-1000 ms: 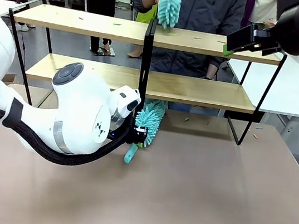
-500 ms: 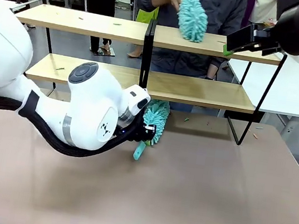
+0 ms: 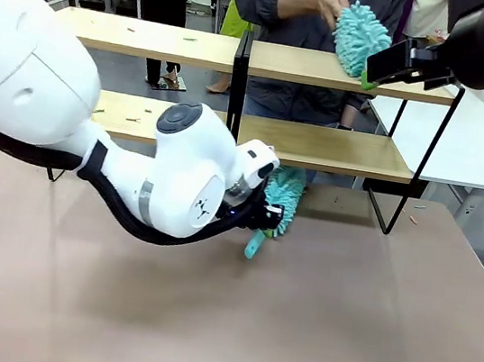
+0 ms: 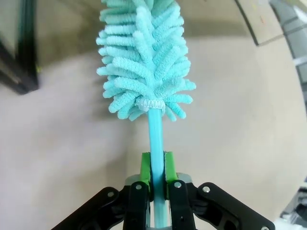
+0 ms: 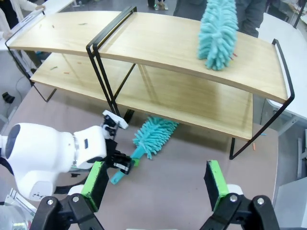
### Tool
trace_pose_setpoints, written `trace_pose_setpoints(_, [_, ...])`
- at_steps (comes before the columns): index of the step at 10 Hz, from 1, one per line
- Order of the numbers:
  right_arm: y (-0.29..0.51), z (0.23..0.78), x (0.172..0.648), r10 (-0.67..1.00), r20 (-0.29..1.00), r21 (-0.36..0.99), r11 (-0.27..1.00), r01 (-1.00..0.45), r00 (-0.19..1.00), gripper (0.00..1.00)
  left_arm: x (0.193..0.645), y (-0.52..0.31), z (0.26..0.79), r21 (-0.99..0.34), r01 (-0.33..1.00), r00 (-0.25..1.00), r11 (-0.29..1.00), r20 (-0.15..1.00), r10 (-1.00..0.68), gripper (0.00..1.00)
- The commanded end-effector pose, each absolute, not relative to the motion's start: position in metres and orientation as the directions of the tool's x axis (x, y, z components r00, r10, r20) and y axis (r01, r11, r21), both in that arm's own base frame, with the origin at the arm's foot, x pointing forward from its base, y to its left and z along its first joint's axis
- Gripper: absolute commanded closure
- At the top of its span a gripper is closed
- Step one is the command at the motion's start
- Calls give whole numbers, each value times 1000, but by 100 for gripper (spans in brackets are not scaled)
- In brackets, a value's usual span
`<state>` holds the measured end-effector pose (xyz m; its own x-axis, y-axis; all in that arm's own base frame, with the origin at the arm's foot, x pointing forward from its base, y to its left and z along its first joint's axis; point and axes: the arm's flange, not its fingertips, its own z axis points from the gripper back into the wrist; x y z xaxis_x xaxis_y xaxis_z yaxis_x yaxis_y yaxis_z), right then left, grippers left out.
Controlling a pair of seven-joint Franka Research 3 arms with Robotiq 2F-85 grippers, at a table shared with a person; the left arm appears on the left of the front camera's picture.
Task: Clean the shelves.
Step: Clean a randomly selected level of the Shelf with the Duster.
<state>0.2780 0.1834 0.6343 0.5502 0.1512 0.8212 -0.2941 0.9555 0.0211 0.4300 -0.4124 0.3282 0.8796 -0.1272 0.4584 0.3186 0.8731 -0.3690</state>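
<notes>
Left pincer (image 4: pixel 157 170), seen closest through its wrist camera, is pressed together on the thin handle of a teal duster (image 4: pixel 144 62), green pads on either side of the stem. The fluffy head points away from it, low over the brown desk (image 3: pixel 312 319).

From the front, that duster (image 3: pixel 280 200) sits just right of the black centre post, below the front edge of the lower board of the shelves (image 3: pixel 329 148). The head is not on any board.

To do this step well, the left arm likely needs to keep the head down on the desk, under the lower board. It can then draw the head to the right along the desk in one long pass, pushing the bits toward an open end. The grip is close to the head, so light pressure should stop the stem from twisting. The sweep should steer clear of the centre post.

Right pincer (image 5: pixel 156 187) is spread wide and holds nothing. It hangs high above the desk, near the right end of the top board.

Nearest to a container here is the two-tier rack itself. Its boards carry a few tiny scraps (image 3: pixel 133 117), mostly on the left half.

Farthest off, across the rack, a person's hand (image 3: pixel 328 3) presses a second teal duster (image 3: pixel 359 35) onto the top board. That board is best left to the person.
</notes>
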Motion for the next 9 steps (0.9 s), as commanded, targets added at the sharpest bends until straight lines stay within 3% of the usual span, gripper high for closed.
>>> trace_pose_setpoints(1, [184,635,278,149,820,25,955,-296,552,0,433,-438,334,-319,410,852,854,468,-234,87])
trace_pose_setpoints(6, [184,635,278,149,820,25,955,-296,552,0,418,-455,344,-350,573,792,741,472,-388,87])
trace_pose_setpoints(9, [184,635,278,149,820,25,955,-296,552,0,415,-453,339,-301,669,736,679,391,-552,87])
